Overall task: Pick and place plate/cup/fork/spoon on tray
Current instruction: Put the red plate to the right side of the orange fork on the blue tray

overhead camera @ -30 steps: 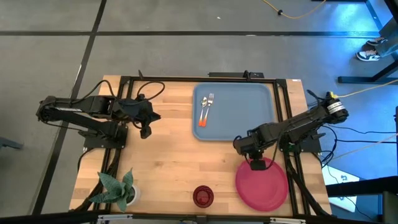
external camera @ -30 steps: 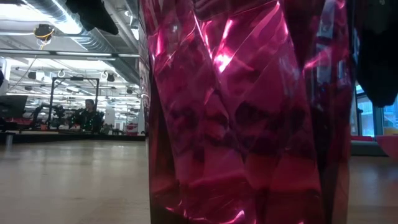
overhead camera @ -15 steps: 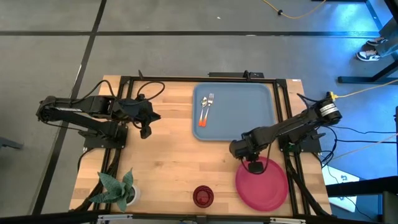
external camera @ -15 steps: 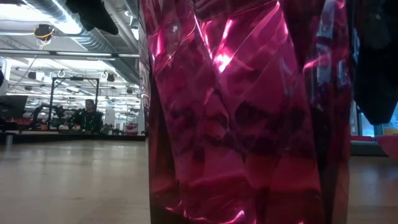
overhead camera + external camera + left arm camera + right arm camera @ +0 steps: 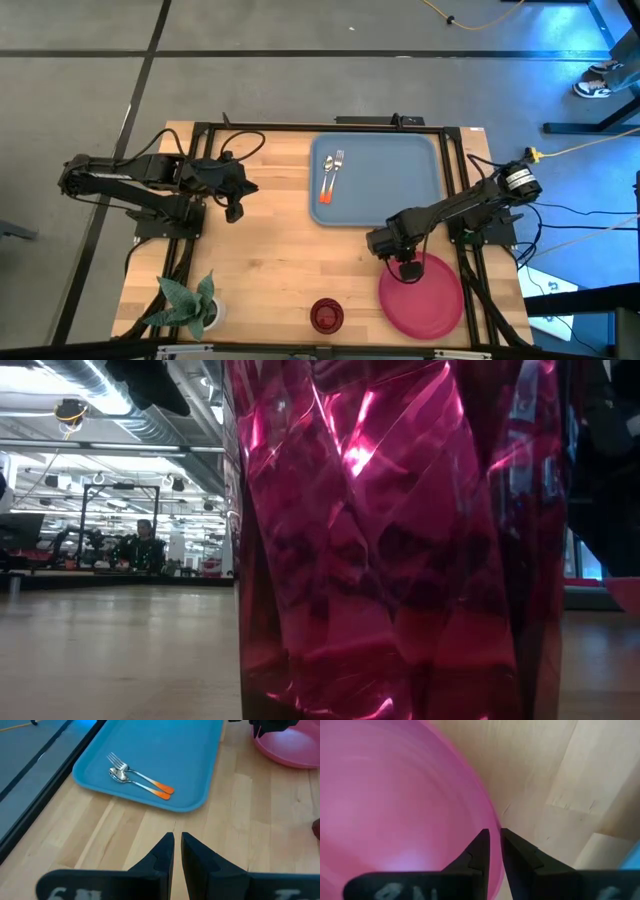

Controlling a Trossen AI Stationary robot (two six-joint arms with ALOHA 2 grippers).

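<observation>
Slightly shifted right hand (image 5: 410, 268) on plate (image 5: 425, 300)

two dark jointed arms, black cables

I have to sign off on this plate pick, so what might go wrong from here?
The right gripper has its fingers nearly together right at the plate rim; a thin hold may slip. The fork and spoon already lie on the tray, so a careless placement might knock them.

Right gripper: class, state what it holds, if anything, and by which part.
The right gripper holds nothing yet; its fingers are part open at the rim of the plate, at the edge nearest the tray.
</observation>
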